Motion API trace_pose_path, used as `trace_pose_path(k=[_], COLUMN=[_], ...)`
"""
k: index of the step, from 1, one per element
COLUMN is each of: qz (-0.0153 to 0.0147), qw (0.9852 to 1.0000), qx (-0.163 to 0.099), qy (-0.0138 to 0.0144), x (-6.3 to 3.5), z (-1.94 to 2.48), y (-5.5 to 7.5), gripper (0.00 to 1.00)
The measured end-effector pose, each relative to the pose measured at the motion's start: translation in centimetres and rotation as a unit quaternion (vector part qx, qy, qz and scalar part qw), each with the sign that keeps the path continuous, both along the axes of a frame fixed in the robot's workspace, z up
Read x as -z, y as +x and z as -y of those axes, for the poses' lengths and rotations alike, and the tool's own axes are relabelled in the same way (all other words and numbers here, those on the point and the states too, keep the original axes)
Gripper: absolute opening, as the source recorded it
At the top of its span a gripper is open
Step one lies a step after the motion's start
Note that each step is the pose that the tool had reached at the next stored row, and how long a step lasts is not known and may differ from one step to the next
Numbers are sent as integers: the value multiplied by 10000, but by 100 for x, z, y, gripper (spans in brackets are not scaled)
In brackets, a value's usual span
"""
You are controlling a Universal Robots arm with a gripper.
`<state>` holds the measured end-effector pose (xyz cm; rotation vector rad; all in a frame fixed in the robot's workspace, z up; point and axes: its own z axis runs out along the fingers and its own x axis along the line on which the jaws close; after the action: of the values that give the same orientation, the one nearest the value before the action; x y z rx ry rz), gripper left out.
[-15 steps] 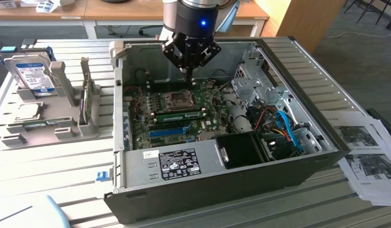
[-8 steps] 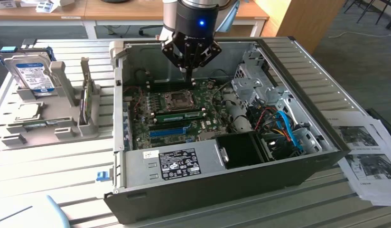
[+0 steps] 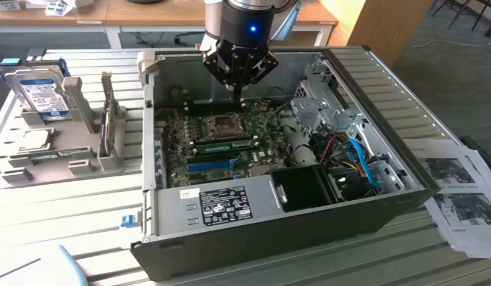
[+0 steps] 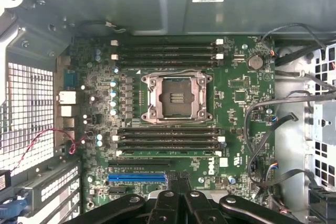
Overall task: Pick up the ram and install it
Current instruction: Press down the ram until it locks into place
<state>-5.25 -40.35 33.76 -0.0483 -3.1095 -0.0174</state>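
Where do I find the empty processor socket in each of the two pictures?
Exterior view: the processor socket sits on the motherboard inside the open case.
Wrist view: the processor socket lies between two banks of memory slots.
Shared landmark: the blue slot.

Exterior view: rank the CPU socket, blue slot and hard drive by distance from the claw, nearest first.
1. CPU socket: on the board, just below the shut claw.
2. Blue slot: farther down the board, toward the case front.
3. Hard drive: outside the case, at the exterior view's left.
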Motion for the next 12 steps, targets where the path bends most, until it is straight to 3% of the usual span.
trace_pose_path(k=[12], qz=[17], qw=[10000], qx=[-2], qy=[0], x=[0], z=[0], y=[0], gripper=[9])
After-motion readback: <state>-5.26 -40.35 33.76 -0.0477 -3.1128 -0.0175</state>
